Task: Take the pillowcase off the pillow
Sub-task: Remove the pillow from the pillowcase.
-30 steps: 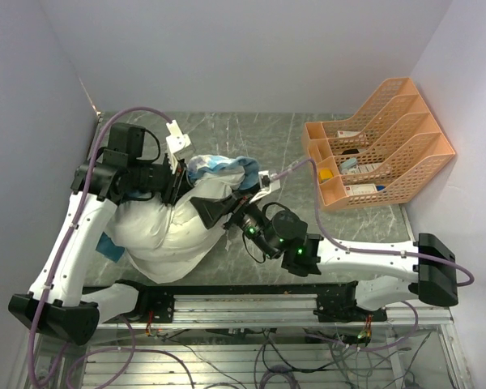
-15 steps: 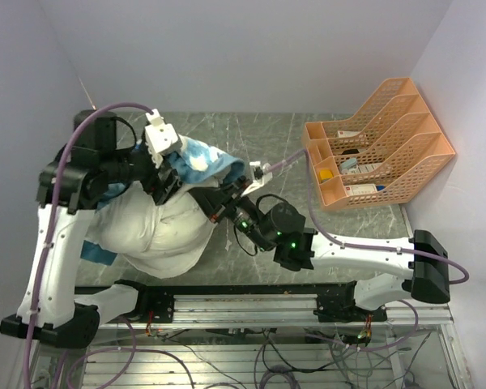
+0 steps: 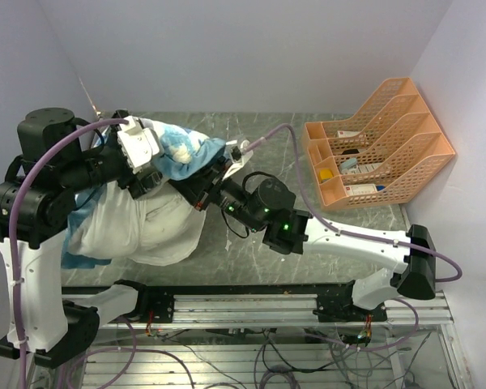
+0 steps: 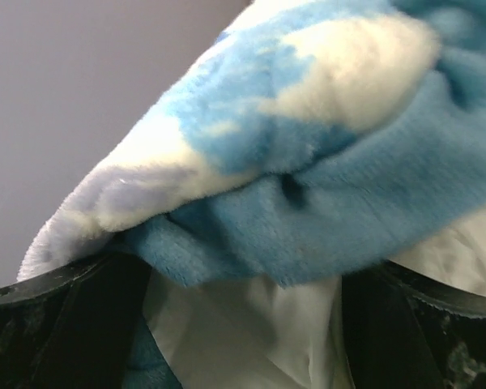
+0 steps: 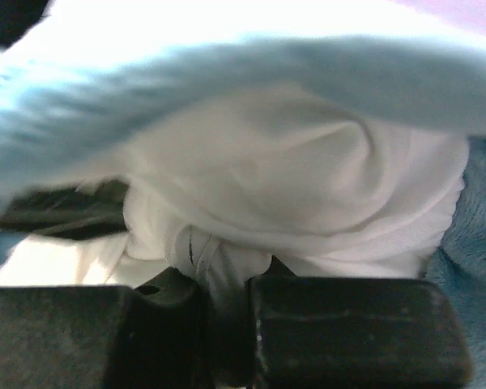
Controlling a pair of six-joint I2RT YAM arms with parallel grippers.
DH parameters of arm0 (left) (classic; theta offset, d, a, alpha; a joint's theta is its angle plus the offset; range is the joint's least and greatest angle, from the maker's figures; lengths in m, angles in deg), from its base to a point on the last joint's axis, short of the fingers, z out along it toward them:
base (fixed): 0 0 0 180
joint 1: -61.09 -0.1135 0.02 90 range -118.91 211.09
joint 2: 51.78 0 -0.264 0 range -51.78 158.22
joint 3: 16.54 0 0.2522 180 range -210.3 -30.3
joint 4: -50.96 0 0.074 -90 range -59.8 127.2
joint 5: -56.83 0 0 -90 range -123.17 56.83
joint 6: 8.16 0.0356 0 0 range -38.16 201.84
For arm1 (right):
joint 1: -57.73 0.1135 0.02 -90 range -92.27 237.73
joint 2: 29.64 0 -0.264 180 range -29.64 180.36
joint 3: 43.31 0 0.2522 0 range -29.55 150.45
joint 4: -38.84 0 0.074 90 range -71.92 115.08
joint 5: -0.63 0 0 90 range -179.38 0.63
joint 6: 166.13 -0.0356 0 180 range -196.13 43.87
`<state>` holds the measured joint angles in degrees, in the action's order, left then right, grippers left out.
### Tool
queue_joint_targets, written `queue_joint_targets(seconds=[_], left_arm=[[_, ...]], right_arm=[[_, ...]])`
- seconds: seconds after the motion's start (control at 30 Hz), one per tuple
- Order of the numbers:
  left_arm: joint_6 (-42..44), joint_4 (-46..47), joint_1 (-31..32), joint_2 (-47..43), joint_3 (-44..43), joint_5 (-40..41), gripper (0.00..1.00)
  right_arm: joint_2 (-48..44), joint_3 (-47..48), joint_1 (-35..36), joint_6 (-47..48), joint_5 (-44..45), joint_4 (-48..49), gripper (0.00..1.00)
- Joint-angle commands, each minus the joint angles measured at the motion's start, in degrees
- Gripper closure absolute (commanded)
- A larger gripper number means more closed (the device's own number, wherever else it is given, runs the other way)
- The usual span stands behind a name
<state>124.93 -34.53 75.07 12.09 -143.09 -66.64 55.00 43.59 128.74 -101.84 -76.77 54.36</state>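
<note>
Peeling the pillowcase (image 3: 182, 150), you have most of the pillow (image 3: 146, 231) bare; your right gripper (image 5: 227, 328) pinches the pillow, left gripper's (image 3: 152, 177) hold I cannot tell

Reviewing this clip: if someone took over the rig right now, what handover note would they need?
Left gripper: open at a thick bunch of the pillowcase, raised above the table.
Right gripper: shut on white cloth, apparently the pillow at its far end.
The pillow lies mostly bare on the table's left; blue cloth also shows along its left side.
Done: case largely peeled back.
Left: pull it fully clear of the pillow.
</note>
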Motion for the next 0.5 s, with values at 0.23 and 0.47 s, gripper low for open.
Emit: queue_joint_targets(seconds=[0.23, 0.47], left_arm=[[-10.32, -5.07, 3.64, -10.04, 16.73, -23.48, 0.01], [-30.8, 16.19, 3.6, -10.69, 16.68, -29.23, 0.04]], right_arm=[[6.1, 12.19, -13.61, 3.99, -2.45, -10.39, 1.0], [10.47, 11.75, -11.6, 1.77, -10.72, -7.4, 1.0]])
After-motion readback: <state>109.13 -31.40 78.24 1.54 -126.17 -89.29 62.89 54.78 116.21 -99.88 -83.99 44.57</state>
